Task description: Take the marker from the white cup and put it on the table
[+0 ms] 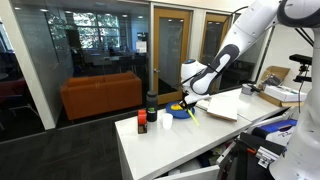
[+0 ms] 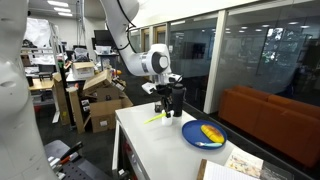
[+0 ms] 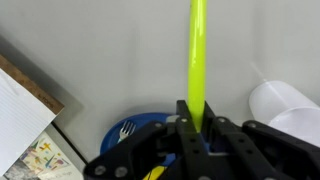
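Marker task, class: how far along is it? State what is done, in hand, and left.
Done: the marker is out of the white cup. In hand: the tool grips it over the table. Left: lay it down and let go.

Bright indoor light, glass reflections, soft low-resolution wrist view

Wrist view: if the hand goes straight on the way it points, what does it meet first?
Most likely the bare white table, with the marker it grips touching before the hand itself; depth is hard to judge.
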Controlling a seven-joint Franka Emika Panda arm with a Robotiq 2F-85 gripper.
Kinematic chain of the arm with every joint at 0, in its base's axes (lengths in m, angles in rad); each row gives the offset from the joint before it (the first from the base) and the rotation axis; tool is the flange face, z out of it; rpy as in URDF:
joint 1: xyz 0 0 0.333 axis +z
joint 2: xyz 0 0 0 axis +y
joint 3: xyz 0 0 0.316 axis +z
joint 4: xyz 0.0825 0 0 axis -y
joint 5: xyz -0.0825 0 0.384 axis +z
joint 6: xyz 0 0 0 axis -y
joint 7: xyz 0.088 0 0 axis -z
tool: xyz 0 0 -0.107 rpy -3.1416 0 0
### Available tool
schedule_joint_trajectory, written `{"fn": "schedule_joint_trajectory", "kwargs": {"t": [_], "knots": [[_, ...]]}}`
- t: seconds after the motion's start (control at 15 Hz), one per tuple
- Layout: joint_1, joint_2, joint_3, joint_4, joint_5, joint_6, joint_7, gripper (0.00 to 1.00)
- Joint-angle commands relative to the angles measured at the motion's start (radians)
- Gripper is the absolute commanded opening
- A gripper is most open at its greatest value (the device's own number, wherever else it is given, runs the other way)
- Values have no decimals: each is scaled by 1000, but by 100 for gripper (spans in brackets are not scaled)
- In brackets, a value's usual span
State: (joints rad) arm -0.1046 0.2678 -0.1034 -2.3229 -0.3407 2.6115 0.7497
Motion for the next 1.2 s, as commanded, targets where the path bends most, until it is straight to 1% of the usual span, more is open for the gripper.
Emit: {"fn": "schedule_joint_trajectory", "kwargs": {"t": [0.0, 0.47, 0.93, 1.13], "knots": [[31, 37, -30, 29, 74, -34, -101, 4], [69, 127, -42, 61, 144, -34, -191, 4], [96, 182, -42, 80, 197, -26, -244, 4], [107, 204, -47, 83, 216, -1, -252, 4]]}}
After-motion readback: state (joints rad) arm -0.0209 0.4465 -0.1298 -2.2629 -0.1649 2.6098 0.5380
